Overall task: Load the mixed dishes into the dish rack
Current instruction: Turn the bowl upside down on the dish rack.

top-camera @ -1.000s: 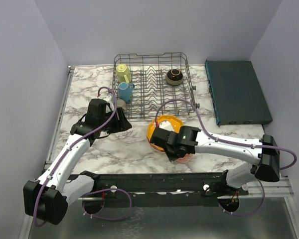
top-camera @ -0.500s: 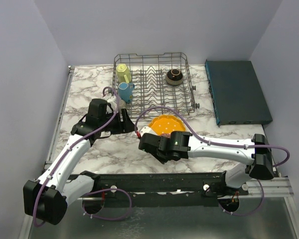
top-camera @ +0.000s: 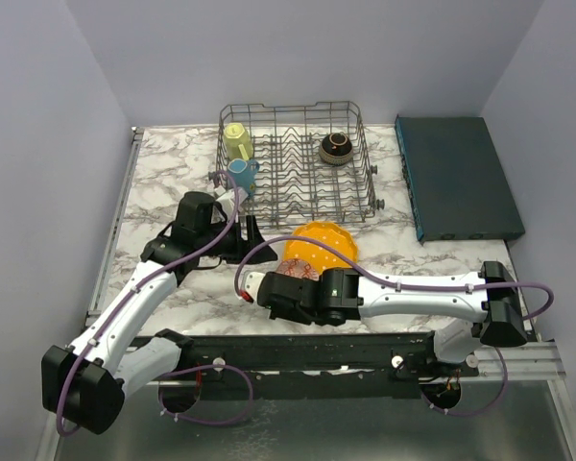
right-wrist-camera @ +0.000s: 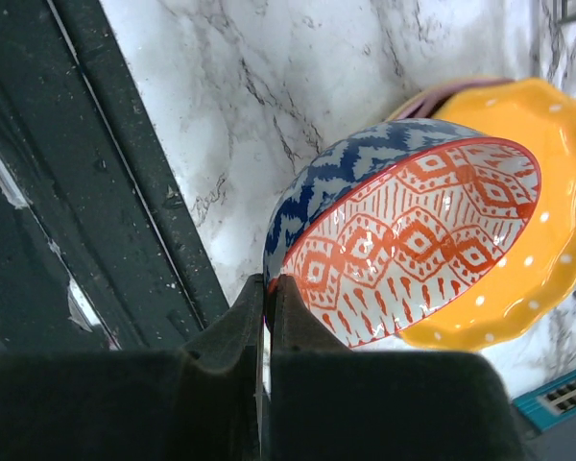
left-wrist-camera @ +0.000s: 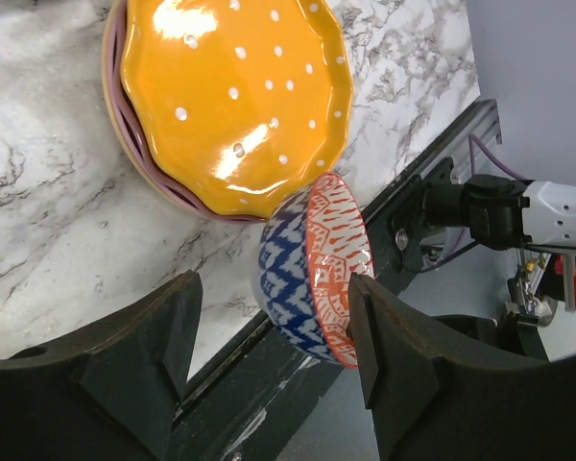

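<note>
Right wrist view: we log the right gripper (right-wrist-camera: 269, 288) pinched together on the rim of a small blue-and-white bowl with red-patterned inside (right-wrist-camera: 413, 230), held tilted above the near edge of the white, grey-veined marble table (right-wrist-camera: 269, 77), just beside an orange white-dotted scalloped plate (left-wrist-camera: 235, 96) stacked on a pink plate (left-wrist-camera: 110, 86). Left gripper (left-wrist-camera: 274, 288): fingers apart, empty. Grey wire dish rack (top-camera: 288, 106) sits well apart at the far side, holding a yellow mug (top-camera: 237, 141), a blue mug (top-camera: 240, 176) and a dark brown bowl (top-camera: 336, 147); plain lilac walls (top-camera: 298, 48) around.
</note>
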`<state>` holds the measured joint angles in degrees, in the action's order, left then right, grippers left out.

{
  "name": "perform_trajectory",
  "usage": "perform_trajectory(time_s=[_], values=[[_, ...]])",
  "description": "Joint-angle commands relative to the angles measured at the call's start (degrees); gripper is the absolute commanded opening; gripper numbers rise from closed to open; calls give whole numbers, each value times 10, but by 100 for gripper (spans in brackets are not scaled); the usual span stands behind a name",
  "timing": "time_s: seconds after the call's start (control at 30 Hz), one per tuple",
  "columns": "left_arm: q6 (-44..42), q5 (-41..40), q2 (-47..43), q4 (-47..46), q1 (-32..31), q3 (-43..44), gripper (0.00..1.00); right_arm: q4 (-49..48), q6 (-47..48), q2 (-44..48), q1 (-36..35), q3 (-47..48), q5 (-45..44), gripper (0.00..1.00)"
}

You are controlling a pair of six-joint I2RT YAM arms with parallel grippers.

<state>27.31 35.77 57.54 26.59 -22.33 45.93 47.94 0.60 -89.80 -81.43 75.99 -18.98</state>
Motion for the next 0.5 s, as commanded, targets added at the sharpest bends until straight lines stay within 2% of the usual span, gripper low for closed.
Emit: perform_trajectory(time_s=[0.0, 0.47], values=[[-10, 29, -9, -14, -9, -9, 68, -30, 100, 9, -5, -1, 27, 1], [-7, 44, -2, -17, -19, -11, 66, -25, 238, 46, -5, -6, 44, 0]])
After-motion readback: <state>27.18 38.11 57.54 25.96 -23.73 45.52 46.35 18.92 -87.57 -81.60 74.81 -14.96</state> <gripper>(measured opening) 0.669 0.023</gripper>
